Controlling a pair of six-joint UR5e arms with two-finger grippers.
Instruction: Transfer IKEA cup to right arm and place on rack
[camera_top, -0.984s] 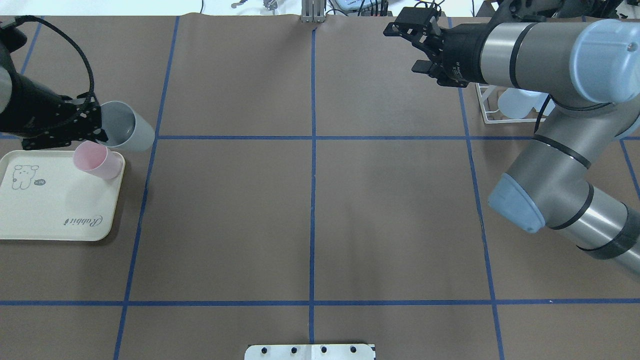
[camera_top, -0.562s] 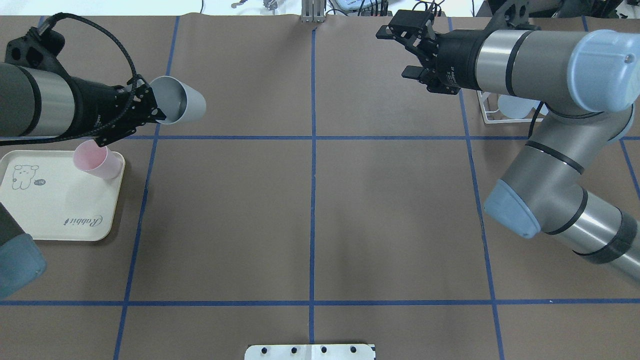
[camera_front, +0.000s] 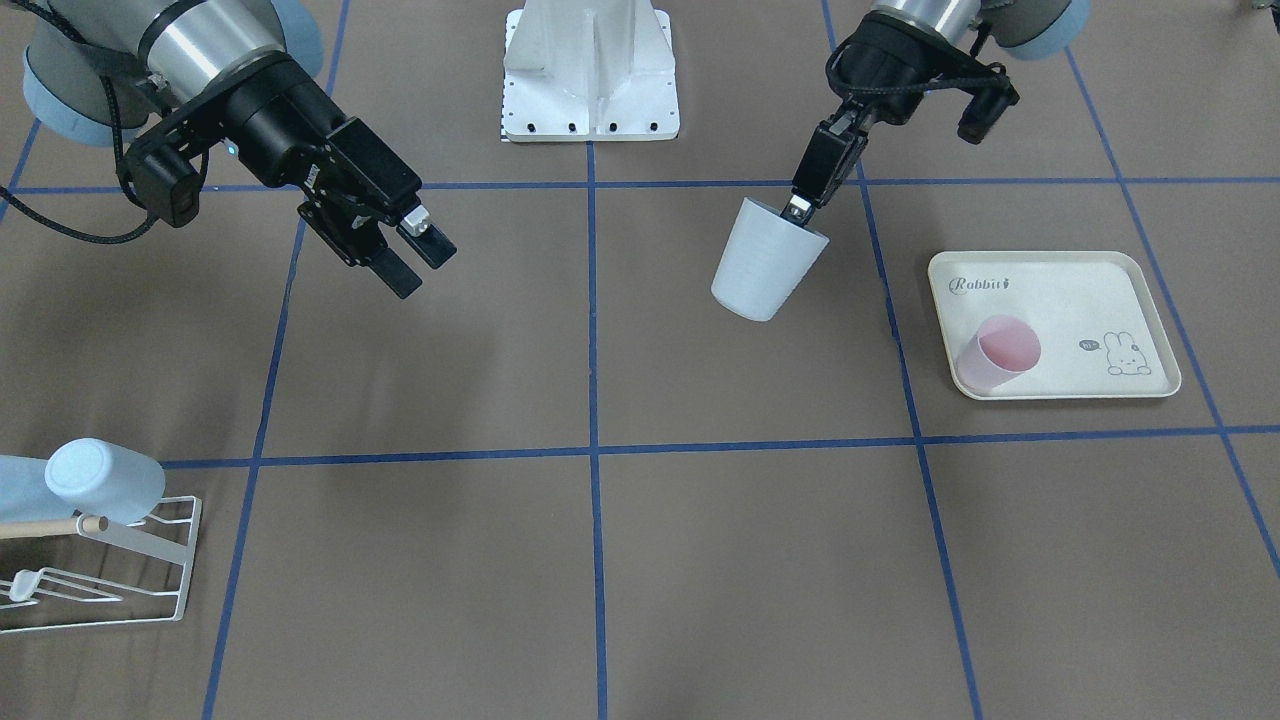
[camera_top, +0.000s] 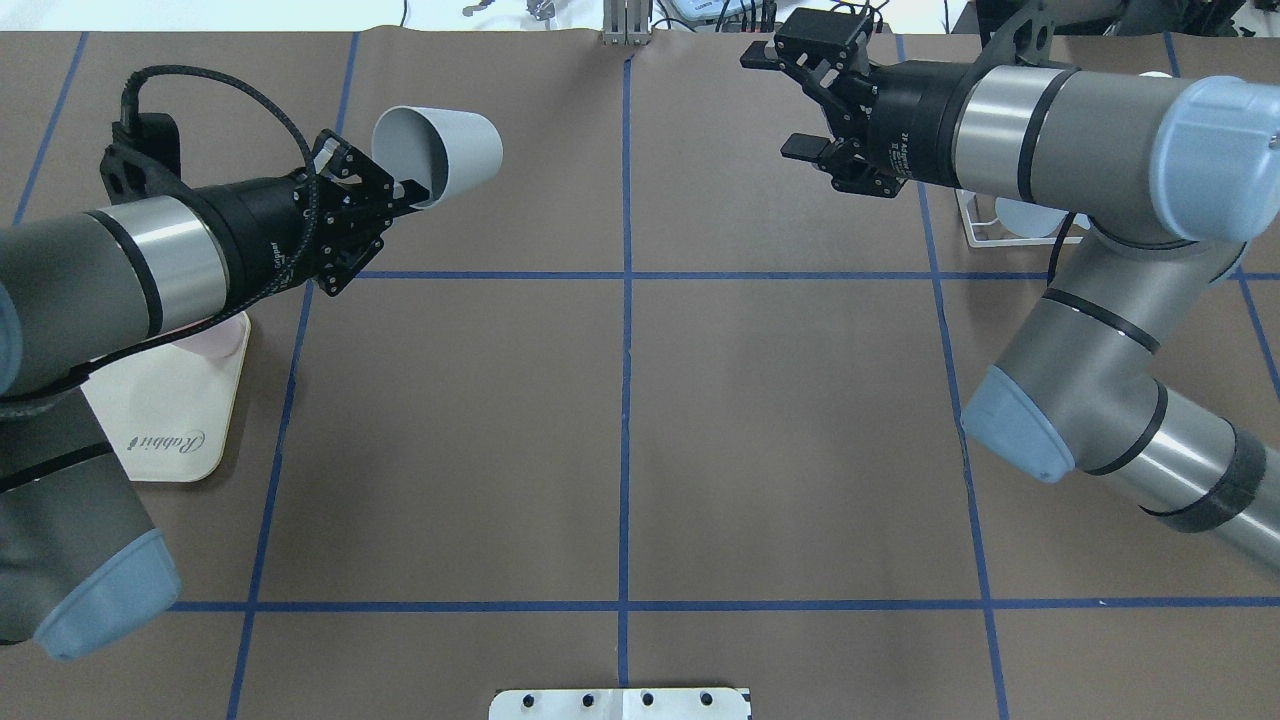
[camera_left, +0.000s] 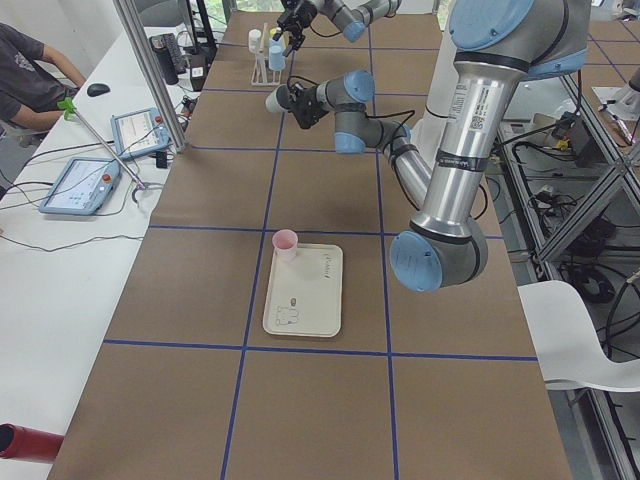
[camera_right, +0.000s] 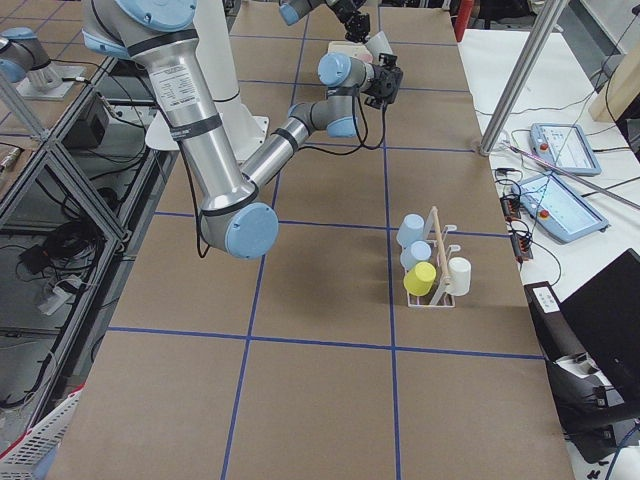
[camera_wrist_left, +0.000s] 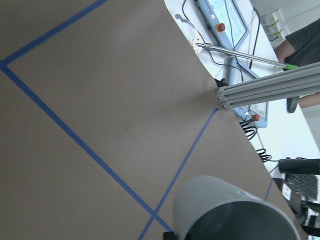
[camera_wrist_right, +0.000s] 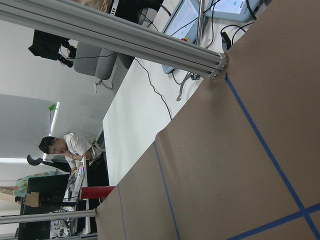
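Observation:
The pale grey IKEA cup (camera_top: 445, 155) hangs tilted above the table, left of centre in the overhead view. My left gripper (camera_top: 412, 188) is shut on its rim, one finger inside the mouth. From the front the cup (camera_front: 765, 268) hangs below the left gripper (camera_front: 796, 208). The cup's rim (camera_wrist_left: 230, 212) fills the bottom of the left wrist view. My right gripper (camera_top: 772, 105) stands open and holds nothing right of centre, about a grid square from the cup; its fingers (camera_front: 422, 268) are spread. The white wire rack (camera_top: 972, 228) sits behind the right arm.
A pink cup (camera_front: 995, 352) stands on the cream rabbit tray (camera_front: 1060, 290) at the robot's left. The rack (camera_right: 440, 285) carries a yellow cup (camera_right: 420, 278), pale blue cups (camera_right: 410, 230) and a white one. A person sits at the desk beyond the table (camera_left: 30, 75).
My left arm has lifted the grey cup from beside the tray and carried it right and farther out over the table. The open right gripper has moved slightly left.

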